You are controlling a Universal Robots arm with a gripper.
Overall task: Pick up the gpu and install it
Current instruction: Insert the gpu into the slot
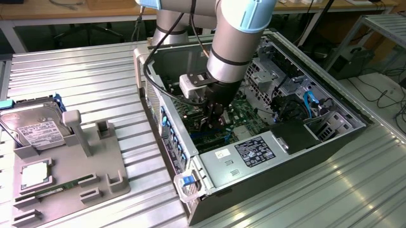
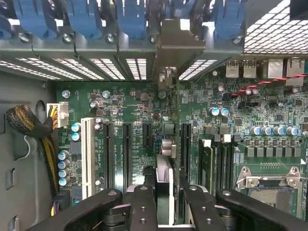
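Observation:
My gripper (image 1: 213,119) reaches down inside the open computer case (image 1: 336,124), over the green motherboard (image 2: 240,110). In the wrist view its black fingers (image 2: 144,202) are shut on the gpu (image 2: 165,166), which is seen edge-on as a thin card between them. The card's silver bracket (image 2: 179,43) lies against the case's rear slot wall, between two vented slot covers. The card runs in line with the black expansion slots (image 2: 127,149). Whether its lower edge sits in a slot is hidden.
Blue slot latches (image 2: 130,19) line the rear wall above the bracket. A labelled power supply (image 1: 254,152) fills the near end of the case. On the exterior view's left, a grey fixture (image 1: 95,175) holds a hard drive (image 1: 38,128) and a RAM stick (image 1: 57,189).

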